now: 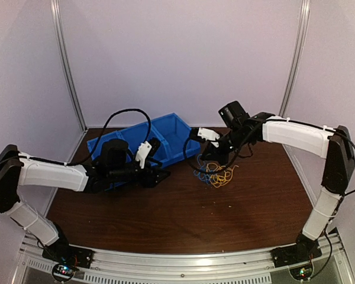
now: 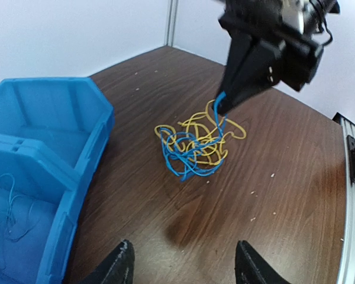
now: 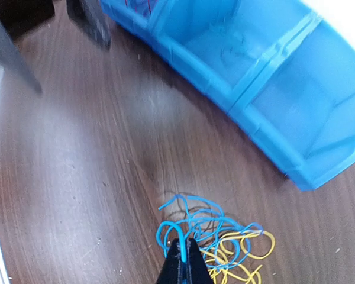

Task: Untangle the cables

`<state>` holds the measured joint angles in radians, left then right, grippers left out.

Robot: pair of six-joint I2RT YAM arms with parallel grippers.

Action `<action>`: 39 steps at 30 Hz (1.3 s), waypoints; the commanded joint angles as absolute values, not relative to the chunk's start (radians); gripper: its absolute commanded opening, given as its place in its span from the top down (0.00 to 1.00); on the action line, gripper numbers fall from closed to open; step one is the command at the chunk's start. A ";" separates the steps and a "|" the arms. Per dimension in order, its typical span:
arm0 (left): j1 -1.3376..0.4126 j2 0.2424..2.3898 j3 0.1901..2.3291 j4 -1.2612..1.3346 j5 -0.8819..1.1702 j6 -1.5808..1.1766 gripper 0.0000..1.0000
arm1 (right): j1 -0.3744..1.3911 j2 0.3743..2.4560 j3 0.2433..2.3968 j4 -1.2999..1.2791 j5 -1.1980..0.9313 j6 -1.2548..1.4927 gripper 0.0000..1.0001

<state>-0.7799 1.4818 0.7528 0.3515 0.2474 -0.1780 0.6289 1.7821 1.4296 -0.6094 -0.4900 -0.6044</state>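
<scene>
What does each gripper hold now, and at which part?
The right gripper pinches a blue cable at one of its loops. The left gripper is open and holds nothing.

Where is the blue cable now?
In the top view the blue cable lies right of centre on the table, tangled with the yellow cable, beside the blue bin; the right tool pinches one strand.

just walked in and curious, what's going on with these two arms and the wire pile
Two robot arms are working on a knot of blue and yellow cables on the table, beside a blue bin. The right hand is shut on a blue cable from the knot. The left hand is open, holds nothing and hangs low over the table, facing the knot.
</scene>
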 commanded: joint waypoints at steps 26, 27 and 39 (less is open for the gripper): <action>-0.950 1.807 0.962 1.034 0.325 -0.332 0.57 | 0.635 1.584 1.503 -0.720 -0.748 -0.522 1.00; -0.950 1.816 0.977 1.019 0.329 -0.334 0.59 | 0.635 1.583 1.501 -0.717 -0.750 -0.521 1.00; -0.949 1.816 1.063 0.777 0.347 -0.303 1.00 | 0.623 1.578 1.423 -0.625 -0.641 -0.516 1.00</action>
